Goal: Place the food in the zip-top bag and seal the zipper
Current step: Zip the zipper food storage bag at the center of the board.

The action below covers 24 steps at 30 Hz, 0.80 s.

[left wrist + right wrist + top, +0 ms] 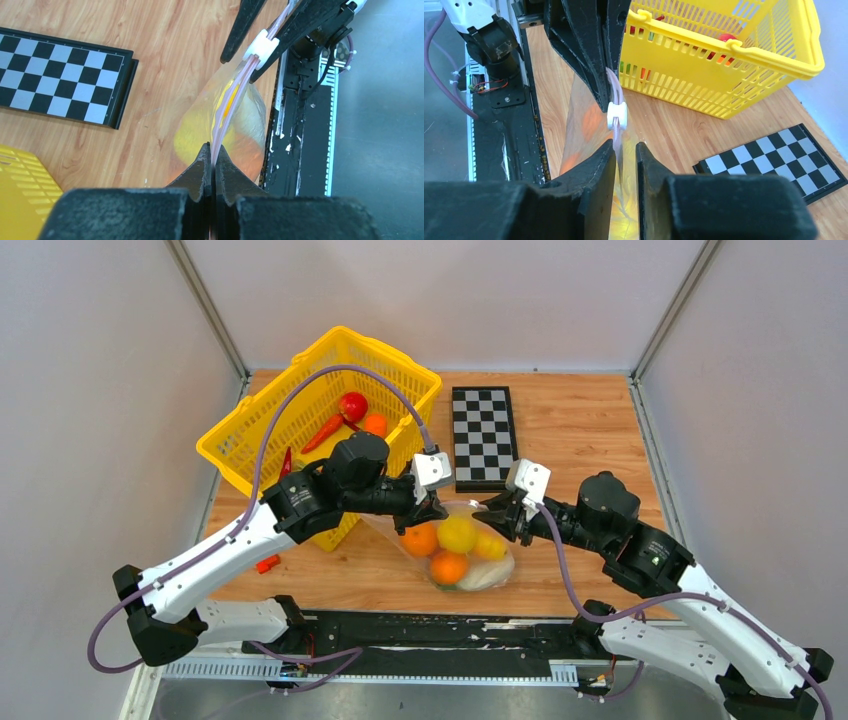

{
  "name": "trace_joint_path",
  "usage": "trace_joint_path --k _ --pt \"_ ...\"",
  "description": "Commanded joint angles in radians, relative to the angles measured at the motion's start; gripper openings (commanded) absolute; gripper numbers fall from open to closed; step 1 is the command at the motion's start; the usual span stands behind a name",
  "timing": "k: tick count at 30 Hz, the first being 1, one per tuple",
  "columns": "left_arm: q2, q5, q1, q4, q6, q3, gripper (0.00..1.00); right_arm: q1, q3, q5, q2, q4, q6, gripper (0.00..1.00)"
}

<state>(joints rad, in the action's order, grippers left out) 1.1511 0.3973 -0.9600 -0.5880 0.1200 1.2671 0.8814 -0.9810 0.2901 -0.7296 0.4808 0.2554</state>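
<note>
The zip-top bag [388,530] hangs above the table's front centre, between my two grippers. Inside it sit the food pieces: two oranges [420,538], yellow pieces [457,533] and a pale one [488,574]. My left gripper [212,150] is shut on the pink zipper [234,95] at the bag's left end. My right gripper [623,147] stands slightly open at the other end, with the strip running loosely between its fingers. The white slider [617,114] sits on the strip just ahead of the right gripper's tips.
A yellow basket [250,445] stands at the back left with a red tomato [352,405], a carrot [322,432] and an orange piece inside. A folded checkerboard [484,435] lies behind the bag. A small red item [267,563] lies near the left arm.
</note>
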Motion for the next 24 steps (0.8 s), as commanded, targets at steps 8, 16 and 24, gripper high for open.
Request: trace_joint_path --k 8,16,24 --pt "-0.012 0.031 0.000 0.043 -0.011 0.023 0.00 -0.006 -0.043 0.011 0.010 -0.054 0.028 0.13" --pt "0.008 0.031 0.001 0.036 -0.008 0.034 0.00 -0.007 -0.053 0.024 0.009 -0.051 0.038 0.18" --pt "0.002 0.011 0.000 0.034 -0.012 0.035 0.00 -0.008 -0.047 0.028 0.001 -0.039 0.039 0.00"
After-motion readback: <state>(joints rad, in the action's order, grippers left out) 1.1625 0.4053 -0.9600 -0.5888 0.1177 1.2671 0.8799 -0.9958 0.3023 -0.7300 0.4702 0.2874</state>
